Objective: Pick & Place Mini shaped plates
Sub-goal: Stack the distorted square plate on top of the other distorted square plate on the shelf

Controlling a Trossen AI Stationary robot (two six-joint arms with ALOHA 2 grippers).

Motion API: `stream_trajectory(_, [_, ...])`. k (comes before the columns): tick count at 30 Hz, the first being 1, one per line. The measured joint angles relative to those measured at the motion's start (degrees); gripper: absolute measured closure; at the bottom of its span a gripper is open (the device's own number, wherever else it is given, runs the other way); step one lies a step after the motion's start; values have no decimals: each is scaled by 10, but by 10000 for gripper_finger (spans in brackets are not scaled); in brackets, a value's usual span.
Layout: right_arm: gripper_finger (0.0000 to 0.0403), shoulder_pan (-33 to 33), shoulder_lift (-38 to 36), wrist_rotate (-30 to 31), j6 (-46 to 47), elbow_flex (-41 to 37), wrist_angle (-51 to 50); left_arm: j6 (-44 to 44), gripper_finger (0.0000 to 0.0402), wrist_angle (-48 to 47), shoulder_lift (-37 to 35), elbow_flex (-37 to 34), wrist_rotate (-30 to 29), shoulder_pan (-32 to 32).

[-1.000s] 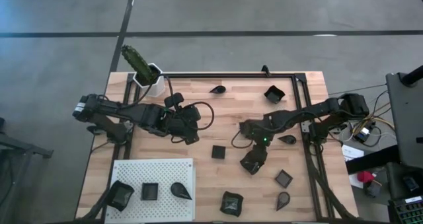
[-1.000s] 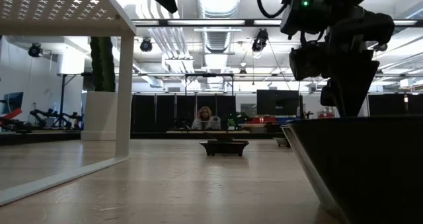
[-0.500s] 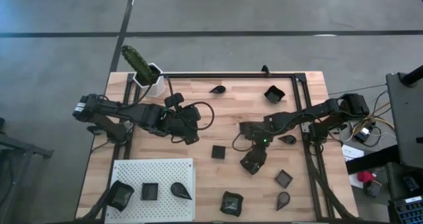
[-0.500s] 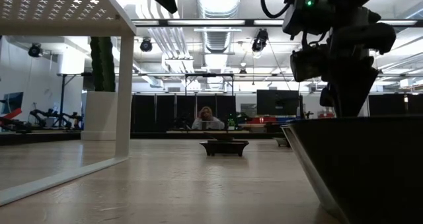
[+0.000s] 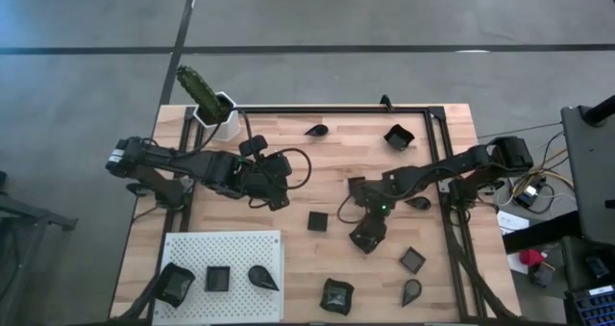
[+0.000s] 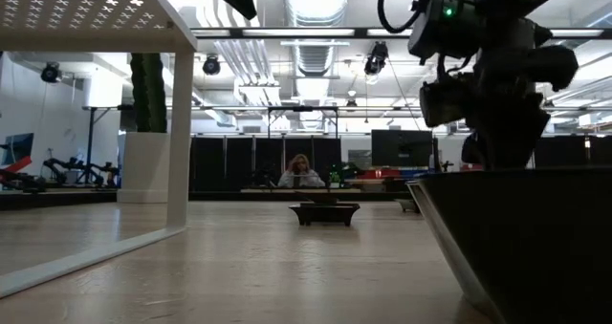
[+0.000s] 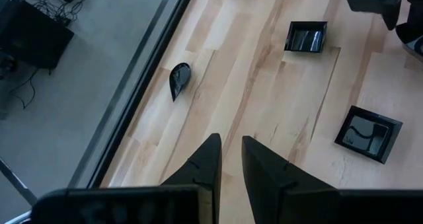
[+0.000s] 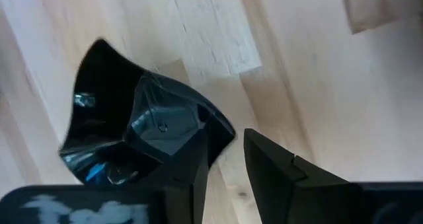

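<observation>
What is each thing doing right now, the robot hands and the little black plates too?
white board: carries three plates.
wavy plate: not yet on the white board.
right gripper: down at the wavy plate's rim.
left gripper: slightly open, empty.
cactus pot: standing upright.

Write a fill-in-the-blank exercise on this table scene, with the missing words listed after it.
1. The white perforated board carries ___ dark mini plates.
2. The right gripper is closing on a dark dish's ___.
3. The left gripper holds ___.
4. The white pot at the table's corner holds a green ___.

Missing words: three; rim; nothing; cactus
</observation>
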Motion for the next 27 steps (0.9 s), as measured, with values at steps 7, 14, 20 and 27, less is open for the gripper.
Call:
stream_trajectory(7, [330,6,34,0,-2,0,29,0,346,0,0,0,0,0])
stream_trajectory(14, [389,6,14,25,-11,0,30,0,346,0,0,0,0,0])
stream_trajectory(20, [393,6,-45,81,-13,8,26,0,346,0,0,0,0,0])
stream_trajectory(27, [394,6,-120,249,-41,45,32,8,346,1,0,0,-1,0])
